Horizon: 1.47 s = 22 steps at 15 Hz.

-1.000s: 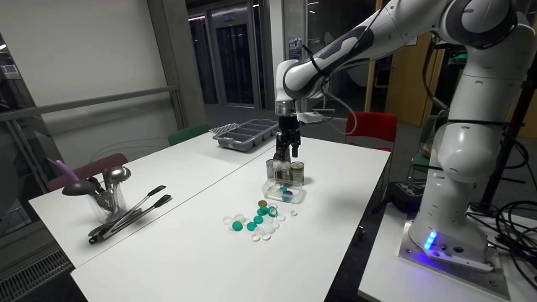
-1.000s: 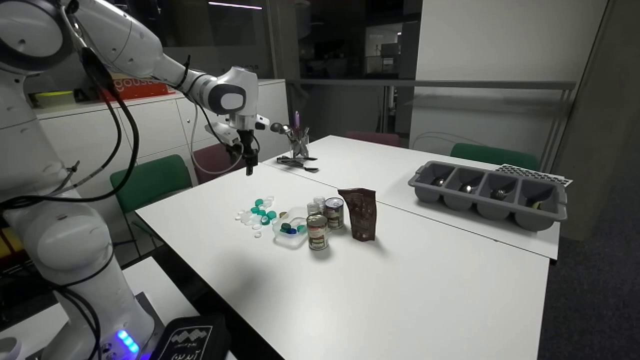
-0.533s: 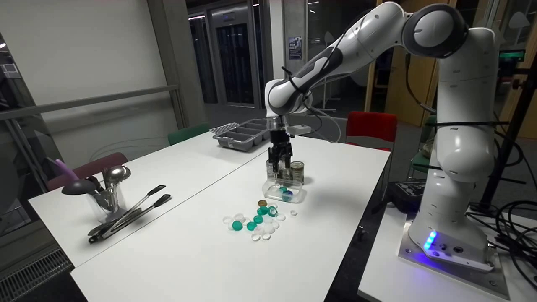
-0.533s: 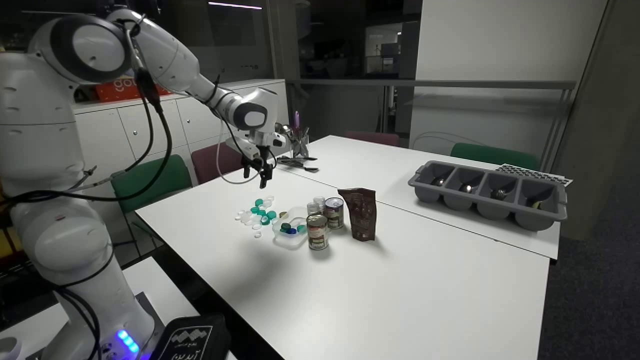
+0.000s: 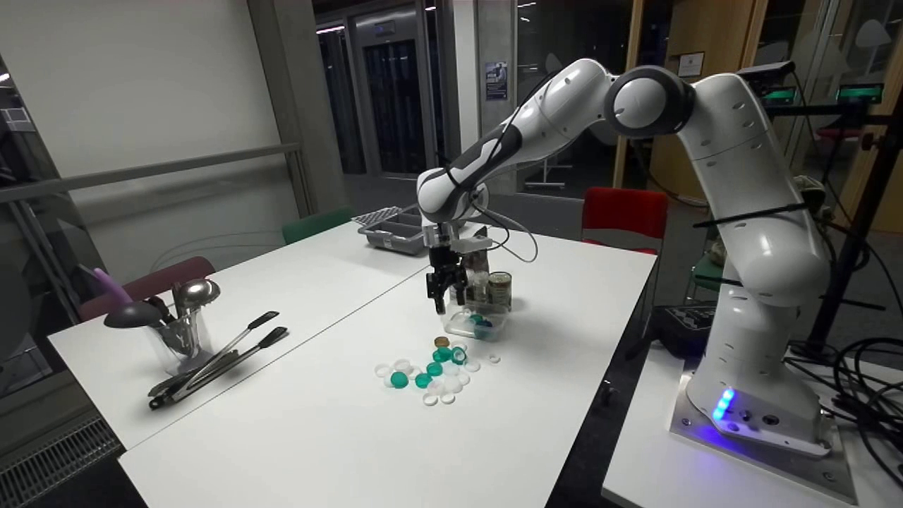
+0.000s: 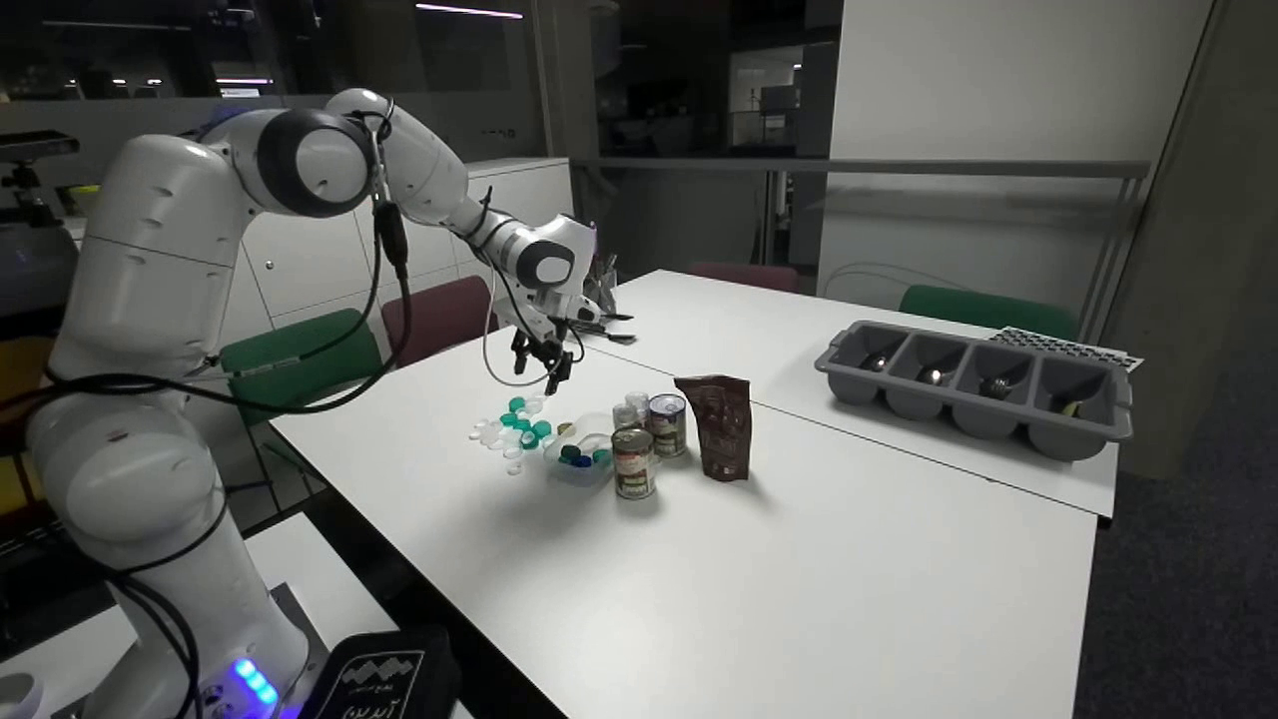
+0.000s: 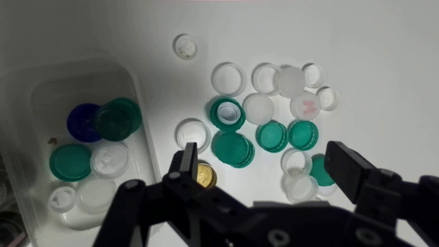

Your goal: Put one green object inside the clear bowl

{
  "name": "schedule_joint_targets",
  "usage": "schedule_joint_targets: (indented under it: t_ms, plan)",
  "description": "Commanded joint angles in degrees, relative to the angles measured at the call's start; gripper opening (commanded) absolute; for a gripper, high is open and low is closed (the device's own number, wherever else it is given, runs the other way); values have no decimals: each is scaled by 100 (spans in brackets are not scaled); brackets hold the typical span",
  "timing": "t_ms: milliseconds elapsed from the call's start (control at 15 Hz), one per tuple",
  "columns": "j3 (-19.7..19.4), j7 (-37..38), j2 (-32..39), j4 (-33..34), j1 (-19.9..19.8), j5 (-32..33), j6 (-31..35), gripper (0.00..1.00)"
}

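Observation:
Several green caps lie loose on the white table among white and clear caps; they show in the wrist view (image 7: 272,136) and in both exterior views (image 5: 434,369) (image 6: 542,428). The clear bowl (image 7: 146,132) is at the left of the wrist view and also shows in both exterior views (image 5: 458,329) (image 6: 577,477). It holds green, blue and white caps. My gripper (image 7: 262,152) is open and empty above the table. Both exterior views show it (image 5: 450,305) (image 6: 539,377) over the area by the bowl and loose caps. One green cap (image 7: 319,169) is partly hidden by the right finger.
Tins (image 6: 634,464) (image 6: 667,424) and a brown pouch (image 6: 726,429) stand beside the bowl. A gold cap (image 7: 205,175) lies partly behind the left finger. A grey tray (image 6: 1073,441) is farther off. Tongs (image 5: 219,367) and a utensil cup (image 5: 185,346) stand across the table.
My gripper has come down toward the table. It moved left in one exterior view and right in the other. It stays open. The caps and bowl have not moved.

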<state>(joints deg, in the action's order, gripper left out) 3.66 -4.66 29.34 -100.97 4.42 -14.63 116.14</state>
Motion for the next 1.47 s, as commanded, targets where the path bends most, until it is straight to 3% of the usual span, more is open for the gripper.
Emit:
schedule_joint_targets:
  t_ms: [0, 667, 1400]
  plan:
    - [114, 246, 627, 881, -18, 81, -509, 100]
    - [190, 445, 1784, 1979, -14, 46, -960, 100]
    - [232, 406, 2234, 2400, -56, 18, -1004, 100]
